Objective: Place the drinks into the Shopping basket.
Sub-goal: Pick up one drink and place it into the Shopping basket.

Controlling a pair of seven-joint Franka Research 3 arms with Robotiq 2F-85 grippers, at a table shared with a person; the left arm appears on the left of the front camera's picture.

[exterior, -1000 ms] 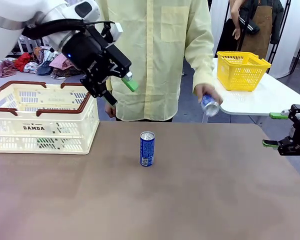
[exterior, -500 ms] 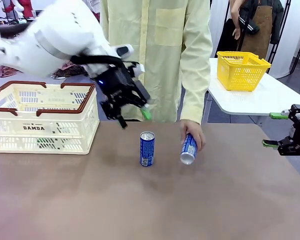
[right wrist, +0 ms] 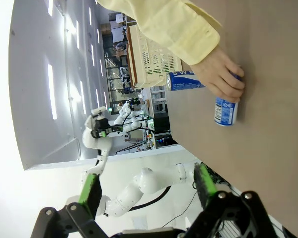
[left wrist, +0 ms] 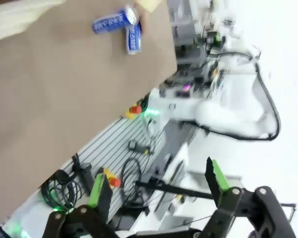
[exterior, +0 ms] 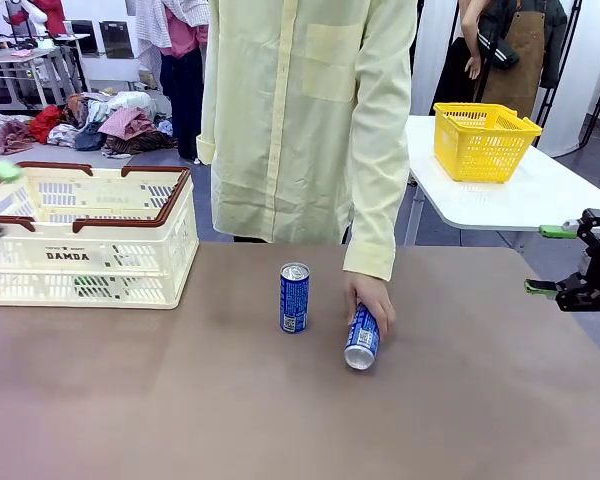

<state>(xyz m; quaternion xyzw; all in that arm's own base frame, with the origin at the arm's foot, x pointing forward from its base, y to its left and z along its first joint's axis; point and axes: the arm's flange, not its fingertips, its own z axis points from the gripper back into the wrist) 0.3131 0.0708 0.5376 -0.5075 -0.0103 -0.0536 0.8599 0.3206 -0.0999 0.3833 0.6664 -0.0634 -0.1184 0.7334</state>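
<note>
Two blue drinks with white print are on the brown table [exterior: 180,400], both outside the Shopping basket [exterior: 80,262]. The upright blue can [exterior: 295,297] stands near the table's middle, touching nothing; the second blue can [exterior: 362,338] is just to its right, tipped with a silver end toward my camera. The person's hand [exterior: 370,298] rests on the far end of that second can; I cannot tell whether it lies flat or is held at a slant. The Shopping basket sits at the table's far left, cream and slotted, with brown rim handles; a green patch [exterior: 85,285] shows through the slots low in its front wall, too hidden for me to name.

The left gripper [left wrist: 156,183] is released, its green pads wide apart with nothing between them; in the front view it is a blur at the left edge by the basket, well apart from both cans. The right gripper [exterior: 547,260] hangs off the table's right edge, likewise spread and empty; its wrist view looks across the table at the hand and both cans. A yellow basket [exterior: 485,140] stands on a white table [exterior: 520,205] behind.
</note>
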